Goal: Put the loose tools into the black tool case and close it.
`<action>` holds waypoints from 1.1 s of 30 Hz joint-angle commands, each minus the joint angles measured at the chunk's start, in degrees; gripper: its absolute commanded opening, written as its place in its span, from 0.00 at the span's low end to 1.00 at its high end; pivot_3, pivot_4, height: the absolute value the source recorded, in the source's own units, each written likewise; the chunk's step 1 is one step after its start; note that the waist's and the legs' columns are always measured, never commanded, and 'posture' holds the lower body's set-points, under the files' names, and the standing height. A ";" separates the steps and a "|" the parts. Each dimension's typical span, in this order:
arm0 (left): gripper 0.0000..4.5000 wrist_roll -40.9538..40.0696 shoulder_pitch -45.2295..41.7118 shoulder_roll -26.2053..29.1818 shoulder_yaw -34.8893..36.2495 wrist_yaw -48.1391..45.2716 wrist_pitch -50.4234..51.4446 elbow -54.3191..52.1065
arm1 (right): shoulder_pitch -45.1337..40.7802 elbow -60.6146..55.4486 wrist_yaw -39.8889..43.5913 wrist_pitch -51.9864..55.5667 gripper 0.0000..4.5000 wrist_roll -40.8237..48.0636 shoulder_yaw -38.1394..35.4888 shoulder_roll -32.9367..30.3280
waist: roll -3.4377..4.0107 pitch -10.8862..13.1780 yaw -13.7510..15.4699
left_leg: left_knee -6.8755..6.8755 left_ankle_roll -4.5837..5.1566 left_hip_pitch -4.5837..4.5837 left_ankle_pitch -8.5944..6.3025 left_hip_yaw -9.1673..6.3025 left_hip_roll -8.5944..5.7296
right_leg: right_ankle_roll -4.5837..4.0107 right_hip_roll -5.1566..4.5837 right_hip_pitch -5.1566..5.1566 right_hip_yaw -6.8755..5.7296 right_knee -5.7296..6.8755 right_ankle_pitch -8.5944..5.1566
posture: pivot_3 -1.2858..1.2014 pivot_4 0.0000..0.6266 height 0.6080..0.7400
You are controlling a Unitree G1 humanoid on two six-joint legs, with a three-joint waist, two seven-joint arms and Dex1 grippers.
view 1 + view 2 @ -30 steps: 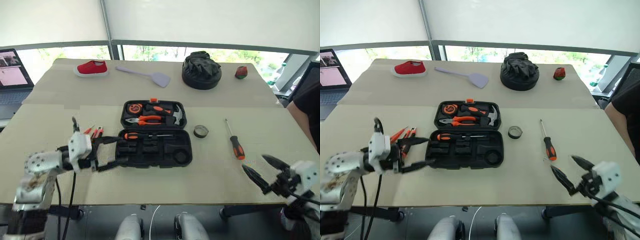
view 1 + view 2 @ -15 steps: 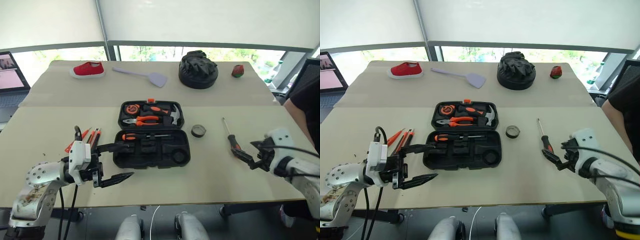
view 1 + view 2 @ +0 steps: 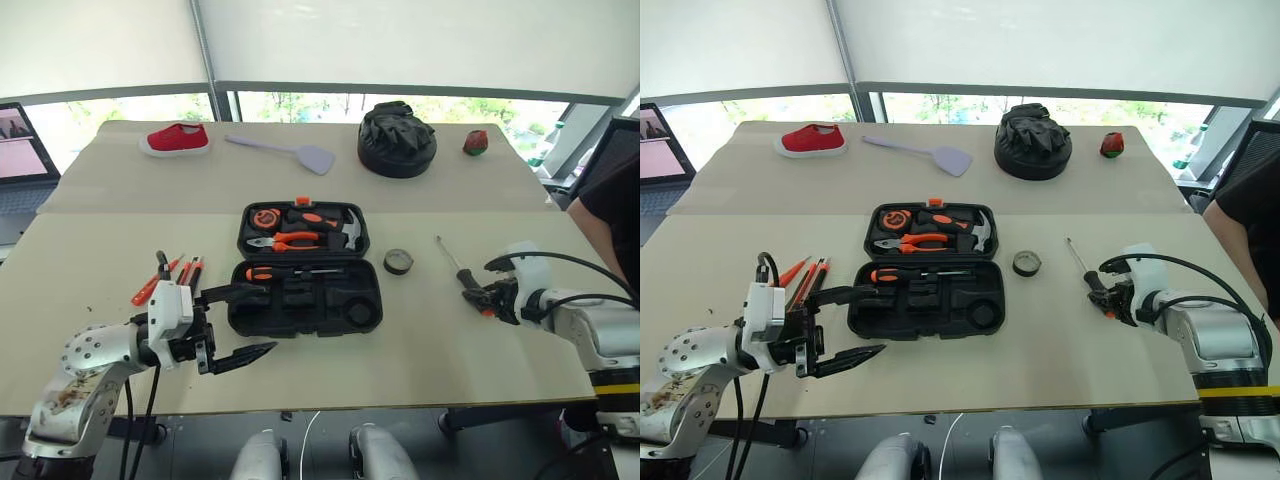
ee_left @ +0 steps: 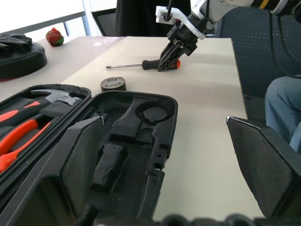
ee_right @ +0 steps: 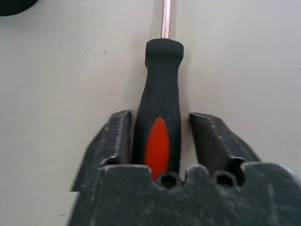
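The black tool case [image 3: 300,300] lies open mid-table, with pliers, a hammer and a tape measure in its far half and one screwdriver in the near half. My right gripper [image 3: 482,298] is closed around the black-and-orange handle of a screwdriver [image 5: 159,94] that lies on the table right of the case. A sliver of gap shows beside one finger [image 5: 207,136]. A dark tape roll [image 3: 398,261] sits between case and screwdriver. More orange-and-black tools [image 3: 172,276] lie left of the case. My left gripper [image 3: 268,318] is open at the case's near left corner.
Along the far edge lie a red shoe [image 3: 178,137], a lilac spatula [image 3: 287,150], a round black bundle [image 3: 397,138] and a small red object [image 3: 476,141]. A laptop [image 3: 15,135] stands at far left. A person [image 3: 612,185] is at the right edge.
My right gripper has swung up over the table onto the screwdriver's handle and closed from wide open. The left gripper has stayed open by the case.
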 commanded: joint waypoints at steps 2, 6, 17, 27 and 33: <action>1.00 -1.80 -0.90 -0.14 3.09 2.95 0.29 -1.72 | -2.66 1.18 0.40 -18.18 0.23 -5.58 -3.38 -1.83 | 0.06 0.03 -0.13 | 0.00 0.00 -0.10 0.00 0.04 -0.04 | 0.01 0.00 -0.12 0.02 0.00 0.00 | 0.52 0.24 1.00; 1.00 -2.77 0.95 -1.29 5.42 6.55 0.74 -2.93 | -9.64 -2.85 21.97 -34.51 0.23 -1.78 2.43 -1.15 | 0.24 0.15 -1.55 | -0.05 0.00 -0.12 0.00 0.15 -0.02 | 0.02 0.06 -0.26 0.17 0.00 0.01 | 0.52 0.24 1.00; 1.00 -1.05 10.07 -3.59 12.75 10.52 -1.85 -1.42 | -29.73 4.26 36.96 -38.29 0.23 -19.18 28.85 10.33 | 0.20 0.19 -1.30 | -0.13 -0.03 0.05 0.00 0.23 0.23 | -0.23 0.00 -0.32 -0.03 0.22 -0.02 | 0.52 0.24 1.00; 1.00 0.59 15.49 -3.53 14.65 9.50 -4.67 -0.66 | -31.24 6.99 36.86 -34.59 0.23 -28.68 34.68 13.60 | 0.20 0.19 -0.23 | -0.05 -0.25 -0.65 0.11 0.45 0.17 | -0.29 -0.06 -0.95 -0.16 0.33 0.03 | 0.52 0.24 1.00; 1.00 0.65 13.89 -2.79 14.76 9.98 -4.01 -0.43 | -30.62 7.64 36.36 -33.78 0.23 -29.46 34.33 14.65 | 0.20 0.19 -0.41 | -0.07 -0.33 -0.59 0.16 0.62 0.20 | -0.41 0.08 -0.94 -0.22 0.36 0.09 | 0.52 0.24 1.00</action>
